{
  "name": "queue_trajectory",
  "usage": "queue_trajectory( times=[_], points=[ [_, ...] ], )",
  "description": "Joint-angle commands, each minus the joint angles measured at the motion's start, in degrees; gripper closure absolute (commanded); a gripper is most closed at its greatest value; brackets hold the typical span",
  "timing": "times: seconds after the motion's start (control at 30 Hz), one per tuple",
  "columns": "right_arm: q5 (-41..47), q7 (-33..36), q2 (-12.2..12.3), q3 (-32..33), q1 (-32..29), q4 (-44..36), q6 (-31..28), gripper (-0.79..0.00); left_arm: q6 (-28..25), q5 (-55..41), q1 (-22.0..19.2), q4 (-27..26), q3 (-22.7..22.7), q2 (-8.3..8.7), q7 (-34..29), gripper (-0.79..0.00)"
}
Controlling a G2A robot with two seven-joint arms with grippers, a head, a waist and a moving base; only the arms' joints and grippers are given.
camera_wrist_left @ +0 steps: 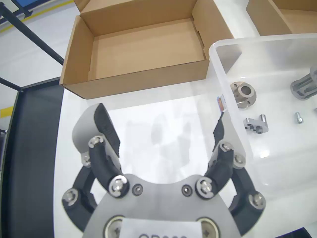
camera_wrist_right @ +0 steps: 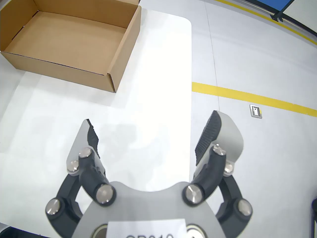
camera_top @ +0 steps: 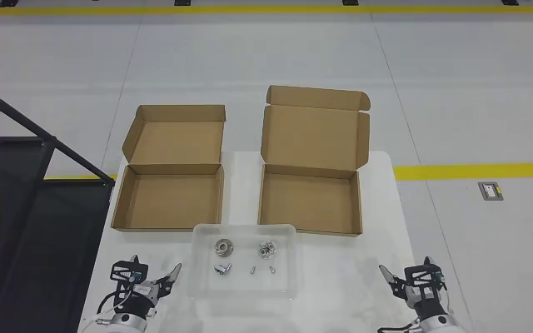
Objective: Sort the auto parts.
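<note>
The left pincer [camera_wrist_left: 161, 115] and right pincer [camera_wrist_right: 151, 118] hang released and empty at the top view's lower corners. The metal parts [camera_top: 223, 246] lie in the clear tray [camera_top: 246, 287], lower centre. The left box [camera_top: 166, 200] and right box [camera_top: 310, 202] hold nothing. Sorting looks unstarted; next, one pincer must reach into the tray.

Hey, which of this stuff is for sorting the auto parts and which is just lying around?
For the job: clear tray, round hub, bracket, small bolts, ribbed part, left cardboard box, right cardboard box.
Lying about: black rack, floor plate.
</note>
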Motion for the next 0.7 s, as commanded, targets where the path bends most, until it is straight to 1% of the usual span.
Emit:
queue_trajectory(
  times=[0.0,0.53,0.67],
  points=[
    [0.00,0.00,0.00,0.00,0.00,0.00,0.00,-0.784,0.00,0.00,0.00,0.00,0.00,0.00,0.00,-0.785],
    [0.00,0.00,0.00,0.00,0.00,0.00,0.00,-0.785,0.00,0.00,0.00,0.00,0.00,0.00,0.00,-0.785],
    [-1.61,-0.70,0.09,0.12,0.56,-1.89,-1.75,-0.785,-0.08,-1.20,-0.04,-0.30,-0.15,-0.14,1.30,-0.785]
  ],
)
